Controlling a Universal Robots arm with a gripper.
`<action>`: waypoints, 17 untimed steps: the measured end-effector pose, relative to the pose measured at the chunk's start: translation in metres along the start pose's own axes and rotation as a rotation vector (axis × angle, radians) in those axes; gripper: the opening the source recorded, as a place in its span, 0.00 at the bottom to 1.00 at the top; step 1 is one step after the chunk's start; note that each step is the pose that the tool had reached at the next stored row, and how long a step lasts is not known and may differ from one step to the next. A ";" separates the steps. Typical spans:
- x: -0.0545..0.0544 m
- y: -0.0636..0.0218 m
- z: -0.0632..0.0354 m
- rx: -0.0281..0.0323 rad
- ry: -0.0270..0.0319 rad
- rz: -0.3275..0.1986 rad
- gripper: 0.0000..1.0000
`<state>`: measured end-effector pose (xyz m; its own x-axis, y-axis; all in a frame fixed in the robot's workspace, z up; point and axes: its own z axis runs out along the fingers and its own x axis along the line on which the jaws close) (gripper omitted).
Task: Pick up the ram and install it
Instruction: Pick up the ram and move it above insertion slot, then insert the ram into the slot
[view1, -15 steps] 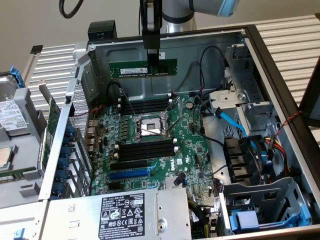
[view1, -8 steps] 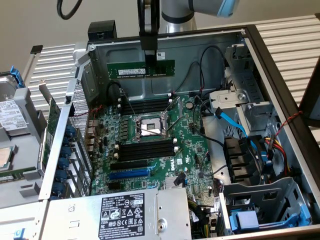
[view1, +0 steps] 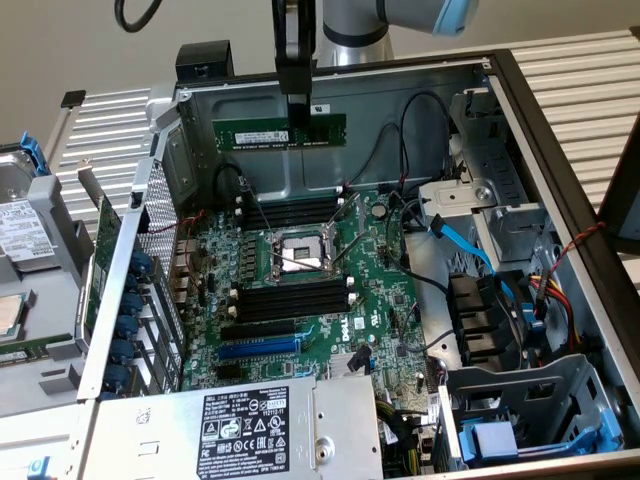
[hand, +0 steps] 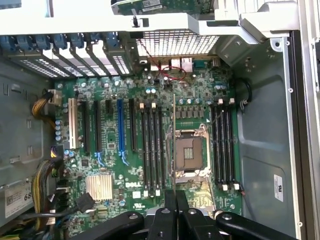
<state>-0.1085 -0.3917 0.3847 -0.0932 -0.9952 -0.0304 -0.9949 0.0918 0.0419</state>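
The ram (view1: 250, 133) hangs in the air above the open case (view1: 560, 200), long edge level. In the exterior view it sits at twelve o'clock from the CPU socket (view1: 297, 252). The gripper (view1: 297, 112) is closed tight on the ram's upper edge, a little off the stick's middle.

Findings for your attention:

1. Alignment. In the wrist view the ram shows as a thin edge-on line (hand: 173, 140) lying along the rim of the socket (hand: 189, 152), not over either bank of memory slots (hand: 152, 150). A descent from this line would, in my judgement, land the stick on the socket frame or its open pins.

2. Grip. You hold the stick at one narrow point. Any contact at one end is likely to swing it in the jaws, so it would meet the slot skewed.

3. Obstructions. A thin red and black wire (view1: 250, 200) runs at ten o'clock from the socket, just beside the far slot bank (view1: 290, 212). It could snag a corner.

4. Latches and notch. I cannot tell whether the slot latches stand open or which way the notch faces. Pressing against either fault risks cracking the board.
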 end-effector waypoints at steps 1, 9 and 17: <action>-0.001 0.0001 0.0000 0.0000 0.0000 0.000 0.12; -0.001 -0.0026 -0.0001 -0.0001 0.0000 -0.001 0.12; -0.002 -0.0043 -0.0001 -0.0001 0.0001 -0.003 0.12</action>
<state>-0.1040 -0.3905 0.3847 -0.0904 -0.9954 -0.0304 -0.9951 0.0891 0.0419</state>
